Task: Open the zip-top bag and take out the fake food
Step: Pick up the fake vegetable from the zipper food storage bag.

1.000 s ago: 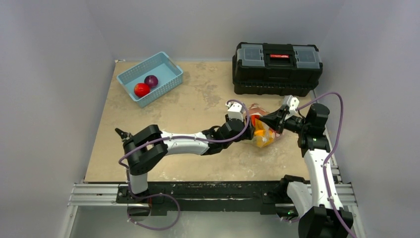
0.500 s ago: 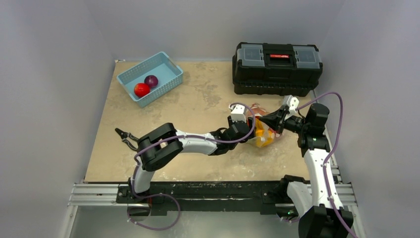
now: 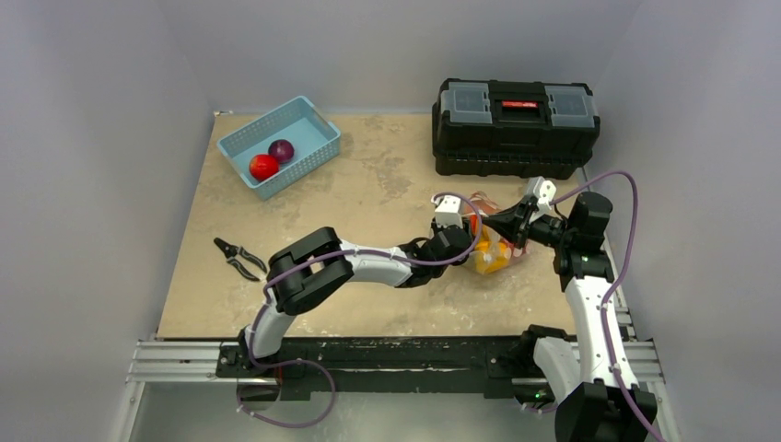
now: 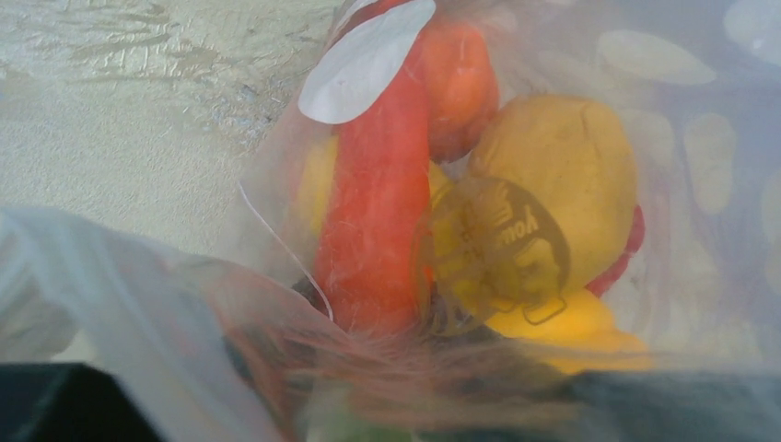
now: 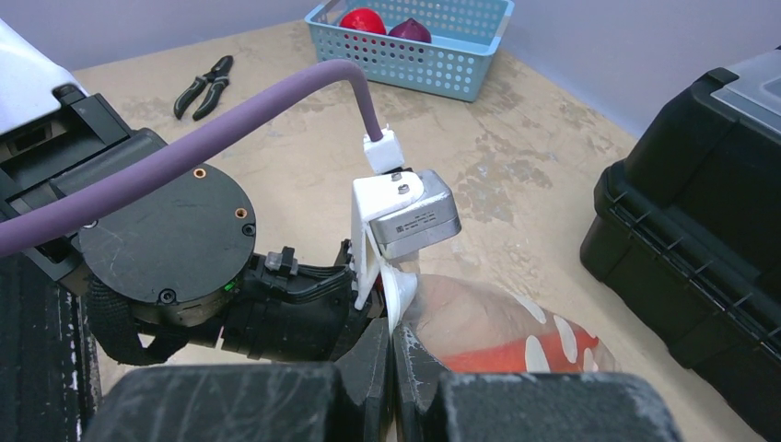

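Observation:
The zip-top bag (image 3: 502, 247), clear with white dots, lies right of the table's middle. My right gripper (image 5: 393, 345) is shut on its white mouth strip (image 5: 398, 293) and holds that edge up. My left gripper (image 3: 468, 247) reaches in through the mouth. In the left wrist view its fingers are lost behind blurred plastic film. Just ahead of it inside the bag (image 4: 700, 157) lie the fake food pieces: a long red one (image 4: 373, 212), an orange one (image 4: 458, 83) and a round yellow one (image 4: 562, 157). The red piece (image 5: 516, 357) also shows through the bag wall in the right wrist view.
A light-blue basket (image 3: 309, 158) at the back left holds a red ball (image 3: 263, 167) and a purple one (image 3: 281, 149). A black toolbox (image 3: 514, 124) stands right behind the bag. Pliers (image 3: 238, 259) lie near the table's left edge.
My left arm has pushed to the right, deeper into the bag, and its elbow has shifted right off the pliers. The right arm has held still with the bag's edge.

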You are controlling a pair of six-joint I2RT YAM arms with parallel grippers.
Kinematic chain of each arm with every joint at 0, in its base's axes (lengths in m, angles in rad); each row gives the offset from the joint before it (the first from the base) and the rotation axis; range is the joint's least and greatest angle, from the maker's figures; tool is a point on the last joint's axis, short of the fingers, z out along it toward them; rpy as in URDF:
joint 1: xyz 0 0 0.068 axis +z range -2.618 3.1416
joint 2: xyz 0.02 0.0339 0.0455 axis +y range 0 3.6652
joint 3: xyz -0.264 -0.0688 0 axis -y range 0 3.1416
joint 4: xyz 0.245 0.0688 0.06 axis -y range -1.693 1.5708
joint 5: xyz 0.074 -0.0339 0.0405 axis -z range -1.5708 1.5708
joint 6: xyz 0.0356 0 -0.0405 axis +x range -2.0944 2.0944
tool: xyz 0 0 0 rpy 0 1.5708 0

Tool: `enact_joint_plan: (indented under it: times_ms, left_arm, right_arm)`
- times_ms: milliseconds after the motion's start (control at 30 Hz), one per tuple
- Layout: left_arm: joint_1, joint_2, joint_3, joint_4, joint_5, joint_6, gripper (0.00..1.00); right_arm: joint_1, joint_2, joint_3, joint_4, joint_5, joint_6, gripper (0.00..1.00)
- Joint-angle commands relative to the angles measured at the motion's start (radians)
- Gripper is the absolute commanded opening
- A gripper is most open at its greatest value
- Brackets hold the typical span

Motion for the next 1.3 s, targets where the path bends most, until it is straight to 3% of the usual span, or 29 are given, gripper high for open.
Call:
enact_joint_plan:
  times_ms: [0, 200, 300, 733, 1267]
  left_arm:
    - [-0.003, 0.008, 0.025, -0.011, -0.023, 0.034, 0.31]
    - [0.0, -0.048, -0.018, 0.027, 0.002, 0.067, 0.07]
    - [0.005, -0.092, -0.051, 0.038, 0.037, 0.065, 0.0]
    - [0.074, -0.227, -0.13, 0.027, 0.273, -0.077, 0.0]
    - [0.141, -0.29, -0.183, 0.092, 0.413, -0.271, 0.0]
  right_arm:
    - [0.005, -0.006, 0.006, 0.022, -0.014, -0.008, 0.0]
    - [0.005, -0.008, 0.007, 0.024, -0.013, -0.008, 0.0]
    - [0.005, -0.01, 0.007, 0.024, -0.012, -0.008, 0.0]
    - [0.006, -0.01, 0.006, 0.019, -0.009, -0.017, 0.0]
    - [0.01, -0.009, 0.002, -0.013, -0.026, -0.066, 0.0]
